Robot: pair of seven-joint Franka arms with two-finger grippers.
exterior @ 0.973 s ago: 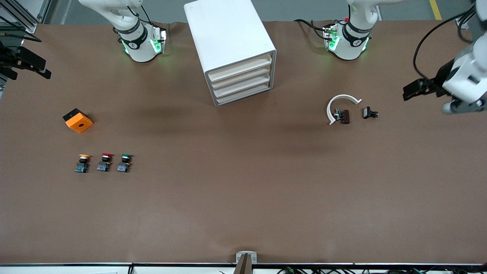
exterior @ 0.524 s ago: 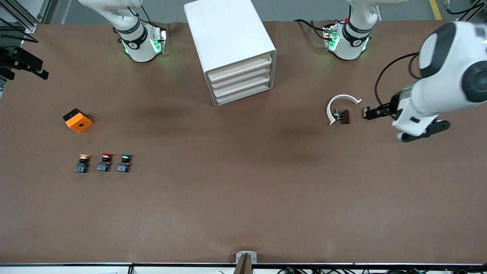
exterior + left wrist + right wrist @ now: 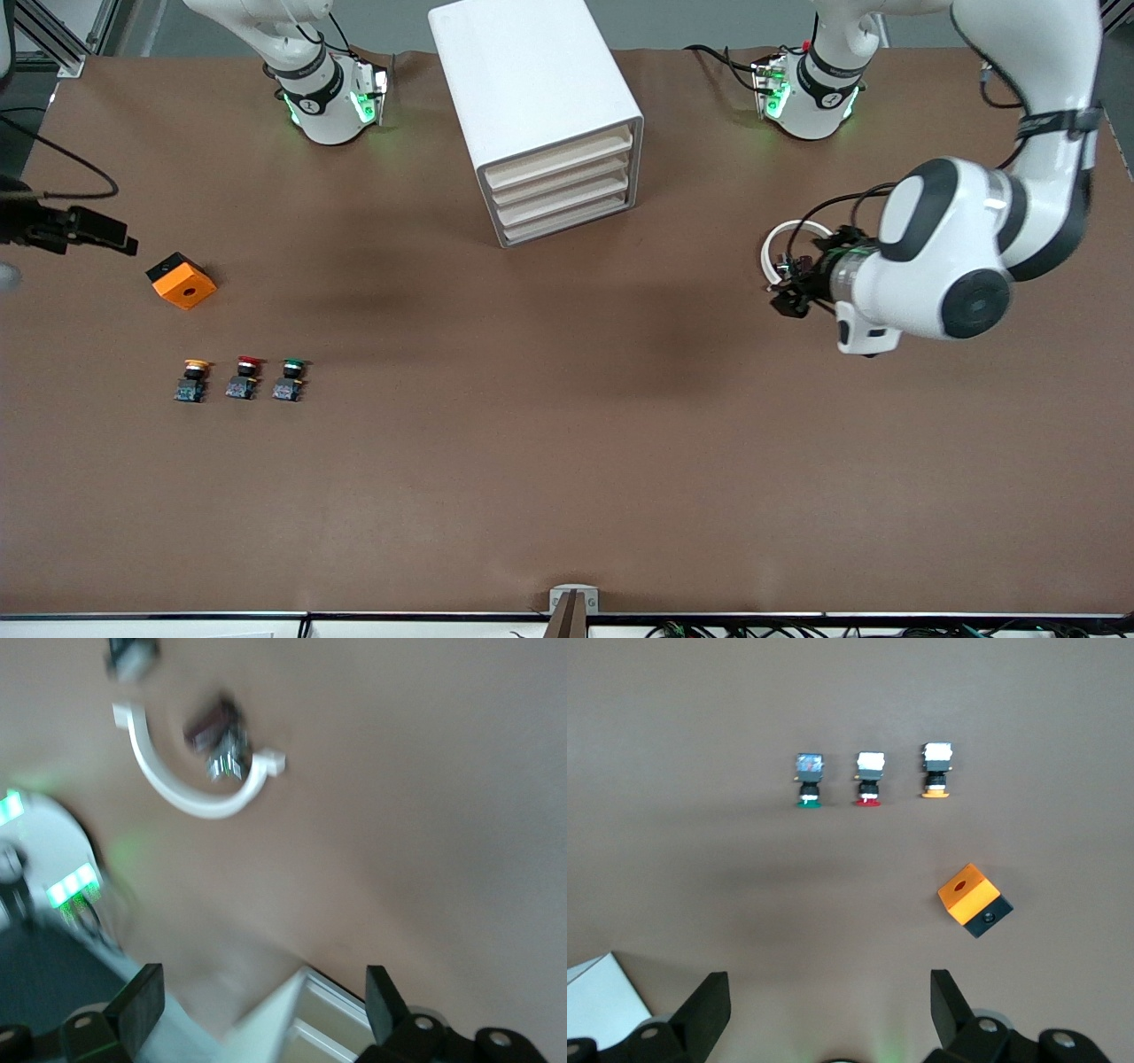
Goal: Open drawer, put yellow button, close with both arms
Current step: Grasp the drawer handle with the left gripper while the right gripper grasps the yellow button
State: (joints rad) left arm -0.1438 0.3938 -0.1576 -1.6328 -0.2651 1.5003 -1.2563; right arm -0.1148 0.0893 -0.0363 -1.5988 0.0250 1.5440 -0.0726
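the brown table [image 3: 567, 461] carries everything, and seen from the front camera the white cabinet [image 3: 532, 97] stands at about 12 o'clock of the table, between the two arm bases. its four cream fronts face the front camera a little slanted, and the drawer [image 3: 558, 158], the topmost one, is pushed in flush like the three under it. the left arm [image 3: 957, 248] reaches in from its base and bends low over the table at about 3 o'clock from the cabinet; the left gripper [image 3: 257, 1010] is over the table just beside a white curved ring piece [image 3: 780, 252], its fingers stand wide apart and hold nothing. inside the curve of that ring lies a small dark part [image 3: 217, 740]. the right gripper [image 3: 111, 237] is at the table edge toward the right arm's end, over the table near an orange block [image 3: 182, 280] with a black side; its two fingers [image 3: 709, 1010] are spread wide and empty in the right wrist view. nearer to the front camera than the block, three small buttons lie in a row on the table, at about 8 o'clock from the cabinet. the yellow button [image 3: 193, 379] is the one closest to the right arm's end, then comes the red button [image 3: 244, 377], then the green button [image 3: 290, 378], each just beside the next and not touching.
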